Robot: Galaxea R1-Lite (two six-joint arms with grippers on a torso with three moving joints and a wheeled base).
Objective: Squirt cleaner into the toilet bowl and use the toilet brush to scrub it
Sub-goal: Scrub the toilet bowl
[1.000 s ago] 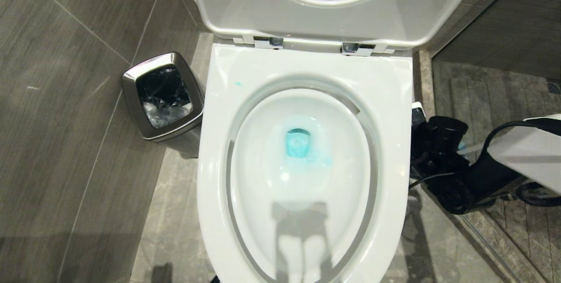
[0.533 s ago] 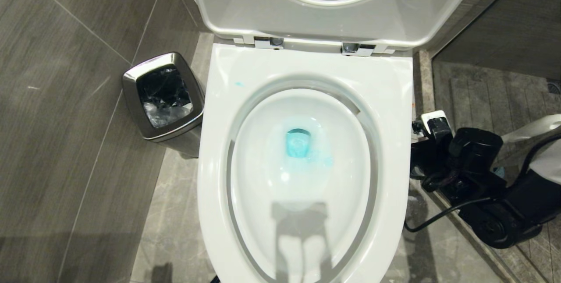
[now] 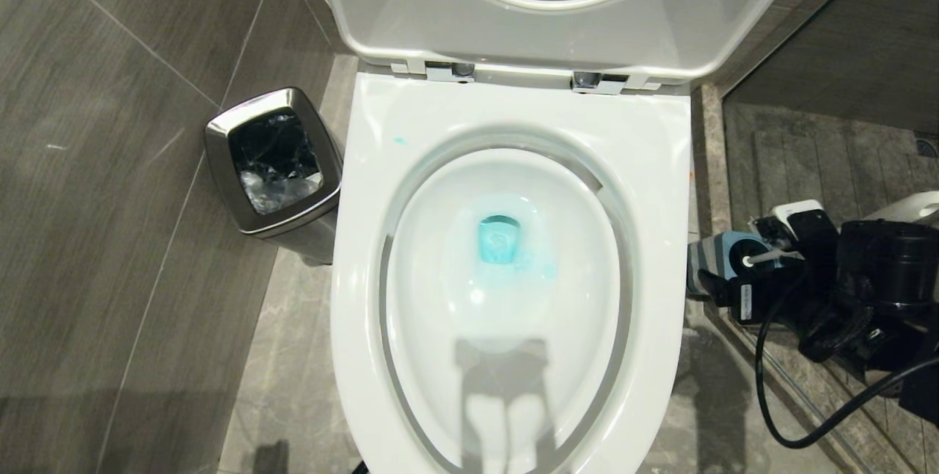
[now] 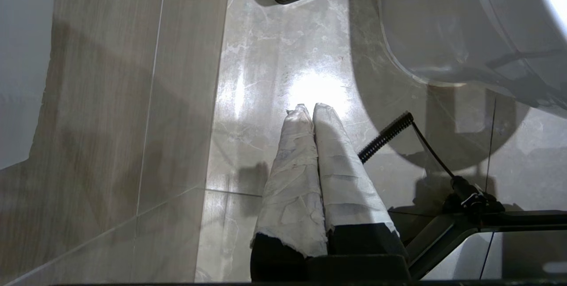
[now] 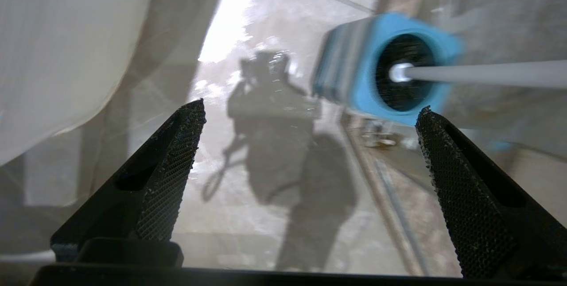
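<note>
Fingers (image 5: 177, 162) of the right gripper (image 5: 310, 117) are black wedges w/ cross-hatched pads, spread wide apart, nothing between them. Just beyond, nearer the one finger, stands a squat blue-and-grey square holder (image 5: 354, 73) w/ the toilet brush (image 5: 483, 73) upright in it: black bristle head down in the round well, slim white handle sticking out, untouched. Holder sits on glossy grey stone floor (image 3: 293, 386) beside the toilet bowl (image 3: 660, 166), a smooth white oval, seat and lid up. Cleaner (image 3: 500, 239) tints the water turquoise. Left gripper (image 4: 310, 109), tape-wrapped, pressed together, hangs low over the floor.
</note>
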